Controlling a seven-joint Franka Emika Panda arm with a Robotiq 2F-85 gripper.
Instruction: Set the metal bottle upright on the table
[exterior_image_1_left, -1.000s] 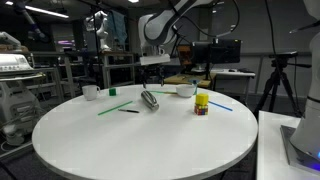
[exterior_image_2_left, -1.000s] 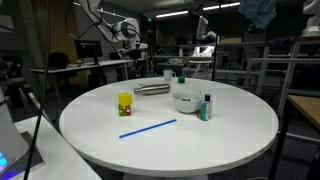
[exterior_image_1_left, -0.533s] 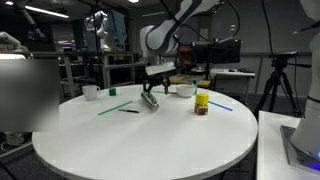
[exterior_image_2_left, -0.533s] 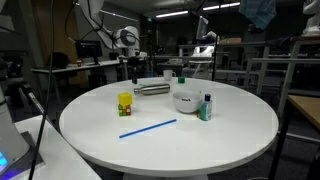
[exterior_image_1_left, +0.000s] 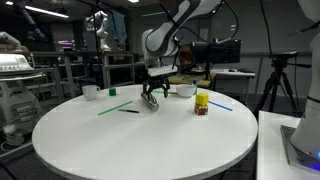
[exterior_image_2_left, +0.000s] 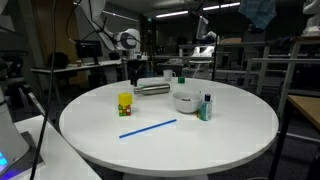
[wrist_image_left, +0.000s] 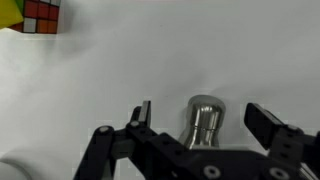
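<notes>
The slim silver-grey metal bottle (exterior_image_1_left: 150, 100) lies on its side on the round white counter (exterior_image_1_left: 130, 140), towards the far edge in an exterior view and well apart from the counter's middle. The black two-fingered gripper (exterior_image_1_left: 152, 91) hangs directly over it with its jaws spread wide and holding nothing. In the wrist view the bottle (wrist_image_left: 204, 128) sits between the two fingers of the gripper (wrist_image_left: 200, 110), slightly nearer the finger on the view's right. Its capped neck points towards the camera. So its long axis runs straight across the line on which the jaws close (a good sign for a grip around the body). The fingertips are not yet level with the bottle's sides. In my judgement the next move is to go lower, close, lift and tip the neck upward.
</notes>
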